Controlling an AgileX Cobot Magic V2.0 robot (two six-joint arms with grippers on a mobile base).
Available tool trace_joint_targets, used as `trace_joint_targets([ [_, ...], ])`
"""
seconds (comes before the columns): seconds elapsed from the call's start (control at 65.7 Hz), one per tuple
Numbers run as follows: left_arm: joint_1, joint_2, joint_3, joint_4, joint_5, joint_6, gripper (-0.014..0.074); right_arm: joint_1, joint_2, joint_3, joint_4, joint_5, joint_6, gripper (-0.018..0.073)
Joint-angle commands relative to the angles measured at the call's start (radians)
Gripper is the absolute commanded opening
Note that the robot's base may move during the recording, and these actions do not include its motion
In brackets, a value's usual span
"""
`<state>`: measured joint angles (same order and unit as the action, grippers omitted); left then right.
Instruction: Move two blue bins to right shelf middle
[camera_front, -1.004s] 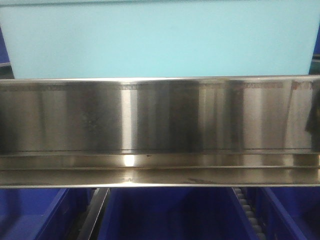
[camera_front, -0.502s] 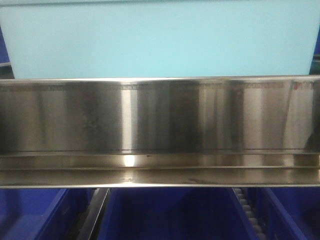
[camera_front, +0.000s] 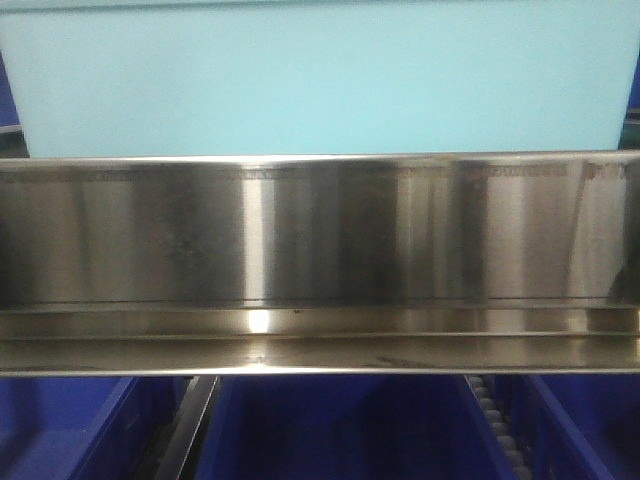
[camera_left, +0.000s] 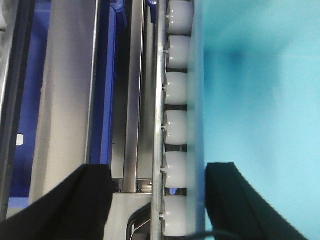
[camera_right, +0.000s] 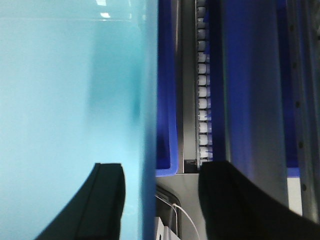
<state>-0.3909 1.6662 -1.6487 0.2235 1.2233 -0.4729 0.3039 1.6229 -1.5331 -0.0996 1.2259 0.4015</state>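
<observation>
While the bin sits above the rail, its wall edge lies within the gap of the left claw and of the right claw. Both claws stand apart, unclamped.

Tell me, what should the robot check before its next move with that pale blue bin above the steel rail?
1. Wall of the pale blue bin lies between the fingers of the left gripper: ok.
2. The bin wall also lies between the fingers of the right gripper: ok.
3. Grippers closed on the wall: not ok, both stand wide open.
4. Bin level with the steel rail: ok.
5. Bin resting on the white rollers: cannot tell.
6. Free room behind the bin: cannot tell, the bin hides it.
</observation>
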Motion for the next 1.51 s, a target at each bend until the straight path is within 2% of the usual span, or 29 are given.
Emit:
trace_joint_targets([
  [0.0,-0.004,-0.004,0.006,-0.007,-0.002,0.000,0.0308,-0.001,-0.007,-0.001,-0.007,-0.005,0.001,0.0244],
  [0.472,-0.006,0.005,0.061,-0.066,-0.002,0.002,0.0308,-0.001,-0.007,-0.001,-0.007,-0.005,0.001,0.0244],
  [0.746,-0.027,0.007,0.061,-0.057,-0.010,0.002,0.0308,-0.001,-0.007,-0.001,-0.007,-0.005,0.001,0.0244],
  [1.248,-0.027,0.007,0.061,-0.057,-0.010,0.002,0.0304,-0.001,-0.007,-0.001,-0.007,-0.005,0.001,0.0244],
  [1.385,-0.027,0.007,0.061,-0.059,-0.010,0.002,0.0209,-0.001,-0.007,-0.001,-0.007,-0.005,0.001,0.0188],
  [1.491,-0.032,0.007,0.061,-0.061,-0.008,0.002,0.0037,-0.001,-0.007,-0.001,-0.012,-0.005,0.001,0.0003],
])
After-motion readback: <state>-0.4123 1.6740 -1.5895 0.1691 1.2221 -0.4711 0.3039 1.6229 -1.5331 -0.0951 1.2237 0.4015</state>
